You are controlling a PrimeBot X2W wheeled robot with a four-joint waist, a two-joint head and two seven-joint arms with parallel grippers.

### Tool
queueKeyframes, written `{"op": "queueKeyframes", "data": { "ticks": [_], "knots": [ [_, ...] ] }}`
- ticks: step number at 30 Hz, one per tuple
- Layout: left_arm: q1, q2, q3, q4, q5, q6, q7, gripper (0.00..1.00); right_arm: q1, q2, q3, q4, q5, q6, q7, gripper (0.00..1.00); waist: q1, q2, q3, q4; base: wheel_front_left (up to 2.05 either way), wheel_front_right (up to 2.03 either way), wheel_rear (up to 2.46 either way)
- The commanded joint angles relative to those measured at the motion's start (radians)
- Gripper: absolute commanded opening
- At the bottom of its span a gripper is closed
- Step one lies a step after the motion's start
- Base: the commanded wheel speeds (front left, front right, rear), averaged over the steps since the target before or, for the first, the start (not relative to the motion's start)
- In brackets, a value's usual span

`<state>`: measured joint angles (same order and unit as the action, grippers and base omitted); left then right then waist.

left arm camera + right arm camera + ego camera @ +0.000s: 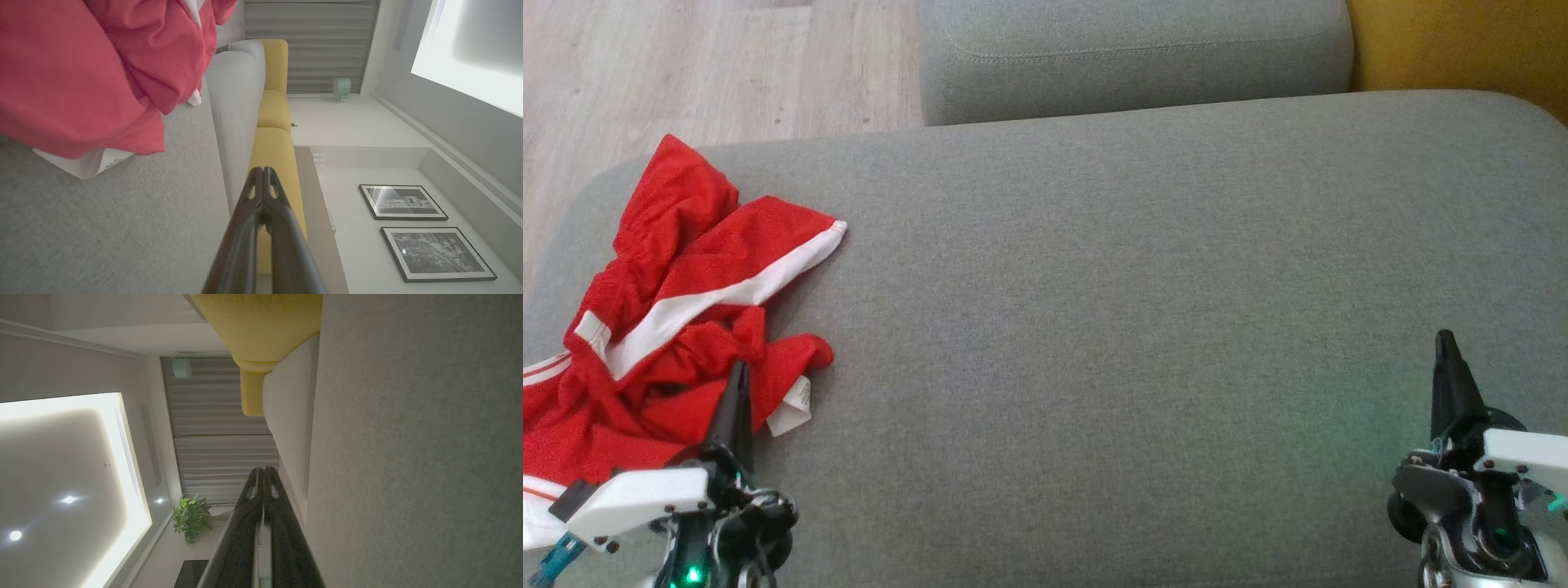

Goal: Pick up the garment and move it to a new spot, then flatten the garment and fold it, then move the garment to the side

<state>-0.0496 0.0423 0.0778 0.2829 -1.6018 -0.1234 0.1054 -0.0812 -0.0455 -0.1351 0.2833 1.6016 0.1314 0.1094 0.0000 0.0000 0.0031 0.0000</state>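
A crumpled red garment (678, 327) with white stripes and a white label lies bunched at the left end of a grey cushion (1135, 327). My left gripper (738, 369) is shut with nothing in it, its tips over the garment's near edge in the head view. In the left wrist view the left gripper (262, 170) is apart from the red garment (81, 73), which lies to the upper left. My right gripper (1445, 336) hangs shut and empty over the cushion's right end, far from the garment. The right gripper (263, 469) shows its fingers pressed together beside the grey cushion (429, 457).
A second grey cushion (1135, 57) stands behind the first, and a yellow cushion (1462, 41) sits at the back right. Pale wooden floor (686, 65) lies beyond the cushion's left end. The grey surface between the grippers is bare.
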Motion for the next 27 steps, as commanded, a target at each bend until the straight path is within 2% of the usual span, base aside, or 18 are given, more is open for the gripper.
{"op": "queueKeyframes", "data": {
  "ticks": [1,12,13,16,27],
  "knots": [
    [-0.058,0.008,0.036,-0.038,-0.007,-0.007,0.008,0.0,-0.027,-0.005,0.022,-0.039,0.007,-0.001,0.004,0.0,0.0,0.0,0.0,0.0,0.0,0.0,0.0],
    [-0.058,0.008,0.036,-0.038,-0.007,-0.007,0.008,0.0,-0.027,-0.005,0.022,-0.039,0.007,-0.001,0.004,0.0,0.0,0.0,0.0,0.0,0.0,0.0,0.0],
    [0.0,0.0,0.0,0.0,0.0,0.0,0.0,1.0,0.0,0.0,0.0,0.0,0.0,0.0,0.0,1.0,0.0,0.0,0.0,0.0,0.0,0.0,0.0],
    [0.017,-0.004,-0.002,0.037,0.0,0.002,-0.002,1.0,0.013,0.002,0.002,0.036,0.0,0.0,0.0,1.0,0.0,0.0,0.0,0.0,0.0,0.0,0.0],
    [0.009,-0.003,-0.018,0.014,-0.004,0.001,-0.034,1.0,0.003,0.001,0.035,0.016,0.01,0.0,-0.024,1.0,0.0,0.0,0.0,0.002,0.0,0.0,0.0]
  ]
}}
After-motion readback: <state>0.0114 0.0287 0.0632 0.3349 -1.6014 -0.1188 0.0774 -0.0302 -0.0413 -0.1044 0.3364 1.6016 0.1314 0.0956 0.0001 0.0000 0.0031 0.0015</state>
